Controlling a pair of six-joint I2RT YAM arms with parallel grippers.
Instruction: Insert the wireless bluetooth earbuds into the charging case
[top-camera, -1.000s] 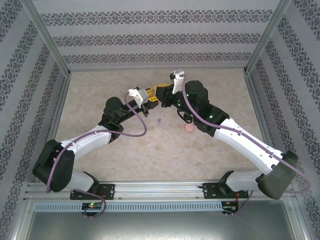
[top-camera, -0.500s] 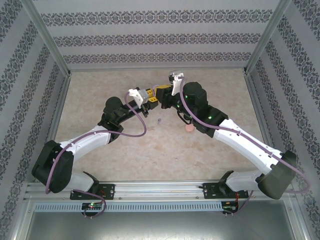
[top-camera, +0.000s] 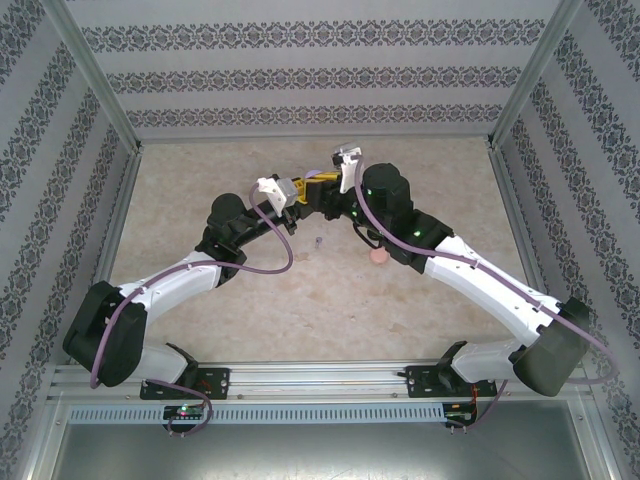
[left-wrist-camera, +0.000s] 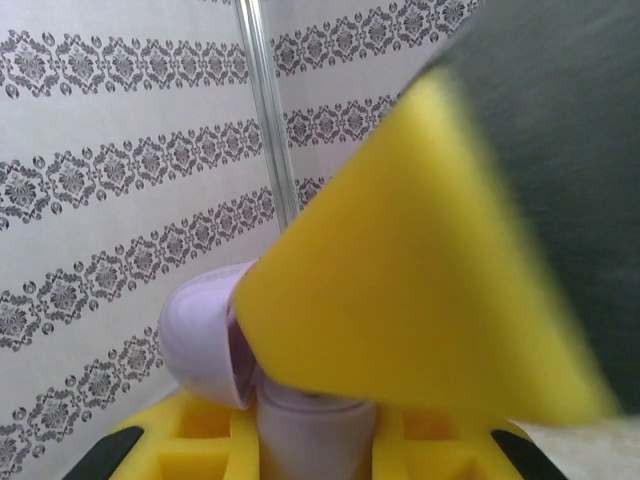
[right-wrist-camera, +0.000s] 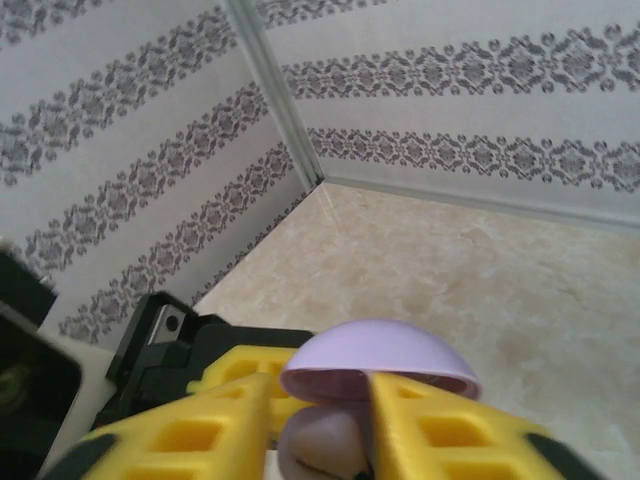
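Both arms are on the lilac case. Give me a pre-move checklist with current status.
1. Case held: ok, the left gripper is shut on the lilac case.
2. Lid open: ok, the lid stands up.
3. Right-side grip: opening. The right gripper has a finger on each side of the case.
4. Earbud seated inside: cannot tell, the pockets are hidden.
5. Loose pieces collected: not ok, a tiny earbud lies on the table.

Left arm, right arm: white links, black joints, purple cables; yellow fingers, square recesses.
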